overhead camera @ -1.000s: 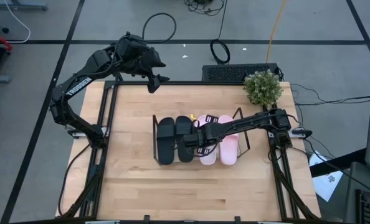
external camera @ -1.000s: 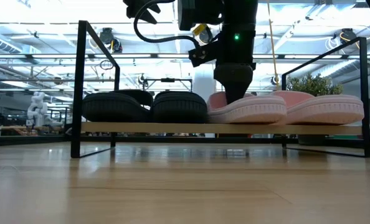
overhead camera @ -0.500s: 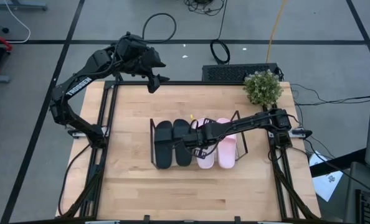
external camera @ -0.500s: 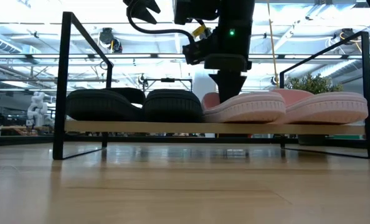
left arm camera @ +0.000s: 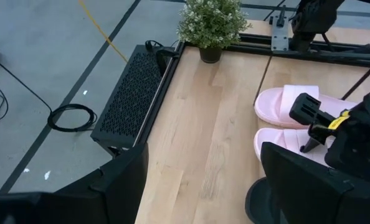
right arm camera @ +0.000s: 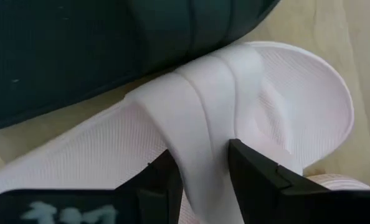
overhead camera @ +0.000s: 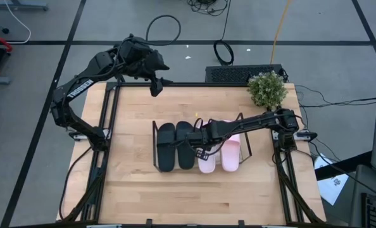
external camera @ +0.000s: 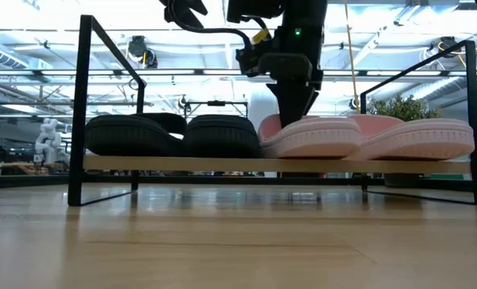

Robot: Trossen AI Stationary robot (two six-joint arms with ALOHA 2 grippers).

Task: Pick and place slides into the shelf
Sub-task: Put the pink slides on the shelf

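Looking down from above, you are seeing four slides lying side by side in the shelf (overhead camera: 155,130) mid-surface (overhead camera: 137,190): the black pair (overhead camera: 176,145) on the left, the pink pair (overhead camera: 221,155) on the right, all running lengthwise front to back. Only your right wrist view is showing the grip: the right gripper (right arm camera: 200,174) is pinching the strap of the inner pink slide (right arm camera: 247,118), one finger (right arm camera: 260,174) on each side. The low view is showing the soles (external camera: 311,136) level on the shelf board. Your right arm is stretching low across the pink pair. Your left gripper (overhead camera: 155,87) is hanging spread wide above the surface's far-left edge.
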